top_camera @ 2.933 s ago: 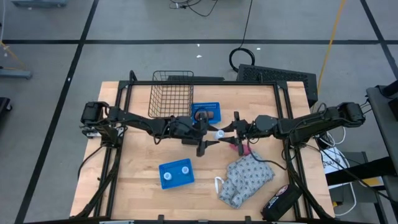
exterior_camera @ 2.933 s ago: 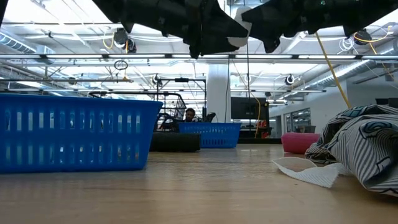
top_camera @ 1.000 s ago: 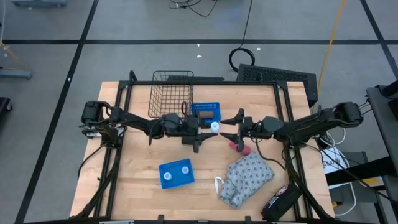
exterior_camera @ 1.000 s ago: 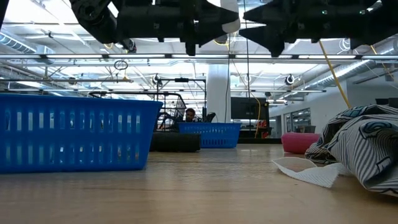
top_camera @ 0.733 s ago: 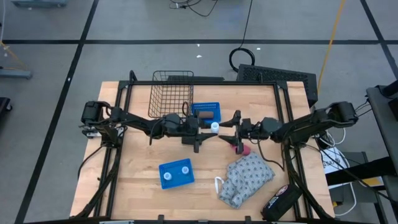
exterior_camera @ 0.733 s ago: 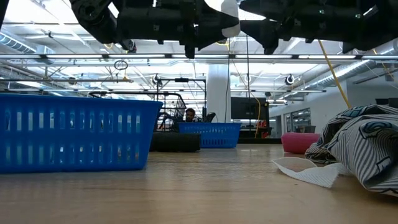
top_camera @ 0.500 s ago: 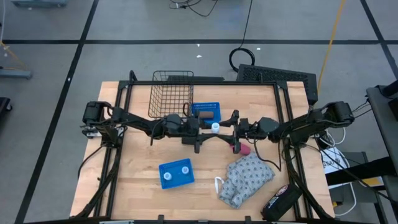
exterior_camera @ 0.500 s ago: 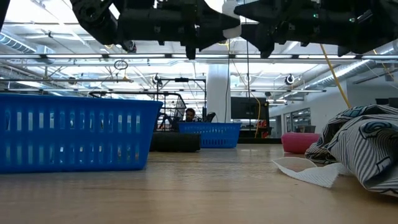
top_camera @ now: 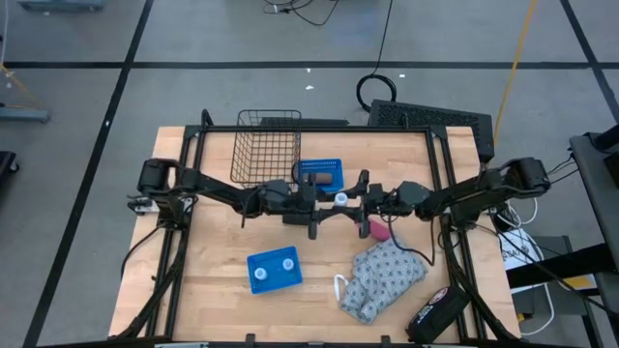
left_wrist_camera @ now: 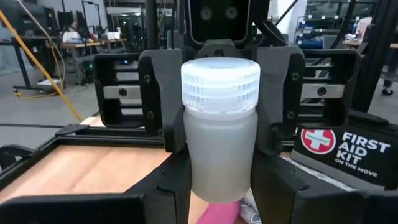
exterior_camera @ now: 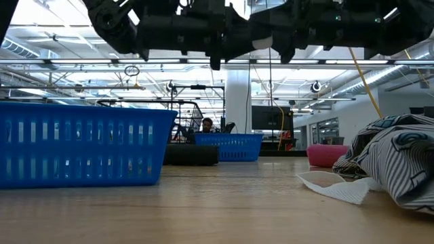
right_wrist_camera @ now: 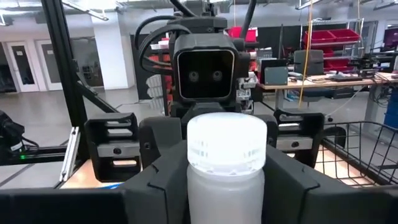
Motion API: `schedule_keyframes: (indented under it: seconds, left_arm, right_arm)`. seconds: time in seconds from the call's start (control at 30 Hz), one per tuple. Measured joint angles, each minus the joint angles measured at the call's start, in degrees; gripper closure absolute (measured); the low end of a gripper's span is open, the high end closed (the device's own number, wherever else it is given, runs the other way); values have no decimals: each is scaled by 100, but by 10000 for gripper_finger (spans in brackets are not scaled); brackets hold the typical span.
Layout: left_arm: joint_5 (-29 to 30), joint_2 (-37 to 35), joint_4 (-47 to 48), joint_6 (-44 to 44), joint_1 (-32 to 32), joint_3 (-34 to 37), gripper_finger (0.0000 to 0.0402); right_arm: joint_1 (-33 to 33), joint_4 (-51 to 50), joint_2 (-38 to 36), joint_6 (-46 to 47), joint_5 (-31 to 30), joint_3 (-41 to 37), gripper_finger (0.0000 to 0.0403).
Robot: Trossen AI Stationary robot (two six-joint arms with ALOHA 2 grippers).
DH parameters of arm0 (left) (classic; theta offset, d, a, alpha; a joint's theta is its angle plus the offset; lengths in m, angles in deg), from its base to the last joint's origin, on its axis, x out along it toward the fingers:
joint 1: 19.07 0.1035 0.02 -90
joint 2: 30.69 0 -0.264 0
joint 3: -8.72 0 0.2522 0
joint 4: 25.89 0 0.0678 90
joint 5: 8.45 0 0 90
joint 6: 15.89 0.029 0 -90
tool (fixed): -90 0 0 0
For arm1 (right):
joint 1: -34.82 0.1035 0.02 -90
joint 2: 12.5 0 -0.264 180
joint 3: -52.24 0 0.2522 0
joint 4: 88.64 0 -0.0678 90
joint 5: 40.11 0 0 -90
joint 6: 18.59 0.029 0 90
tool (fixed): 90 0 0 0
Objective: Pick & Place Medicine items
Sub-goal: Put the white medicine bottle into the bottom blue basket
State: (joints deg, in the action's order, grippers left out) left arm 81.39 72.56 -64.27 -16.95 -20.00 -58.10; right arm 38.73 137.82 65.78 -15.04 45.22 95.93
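A small white medicine bottle (top_camera: 341,199) hangs upright above the middle of the table, between my two grippers. My left gripper (top_camera: 327,203) reaches level from the table's left and is shut on the bottle. My right gripper (top_camera: 356,202) reaches from the table's right and closes on the same bottle (right_wrist_camera: 227,168). In the low view only a sliver of the bottle (exterior_camera: 262,42) shows under the dark arms. Two more white caps sit in the near blue tray (top_camera: 257,281). My left gripper pinches the bottle's lower body (left_wrist_camera: 217,180) between its two fingers (left_wrist_camera: 168,186), level from the table's left. The bottle stands upright, cap up, lifted clear of the table. My right gripper has its fingers (right_wrist_camera: 158,180) against the two sides of the bottle's body (right_wrist_camera: 227,196), below the cap, level from the table's right. In the left wrist view these fingers (left_wrist_camera: 268,124) flank the bottle behind my left fingers.
A wire basket (top_camera: 267,153) and a second blue tray (top_camera: 319,174) stand at the far side. A pink block (top_camera: 379,229) lies below the right gripper, a patterned cloth (top_camera: 387,278) and a black first-aid bag (top_camera: 437,309) at the near right.
My right gripper has drawn back a little from the bottle and come up to it again, and its fingers are slightly wider apart than before. My left gripper has kept its hold, with the bottle upright.
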Motion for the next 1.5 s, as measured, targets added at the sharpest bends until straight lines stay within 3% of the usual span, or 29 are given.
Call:
schedule_keyframes:
  seconds: [0.8,1.07,1.23,1.37,1.5]
  left_arm:
    - [15,-281,426,-59,7,2,272]
    - [15,-281,499,-163,7,2,272]
    - [52,-291,708,-444,11,2,157]
    - [107,-680,1760,-575,10,-7,71]
    - [371,-1174,2885,-823,7,0,19]
  right_arm:
    - [4,-1039,-646,25,26,-8,247]
    - [6,-1074,-644,-69,28,-19,287]
    - [6,-1183,-652,-183,35,-19,287]
    - [6,-1595,-774,-198,31,-30,287]
    - [6,-1866,-859,-194,37,-17,287]
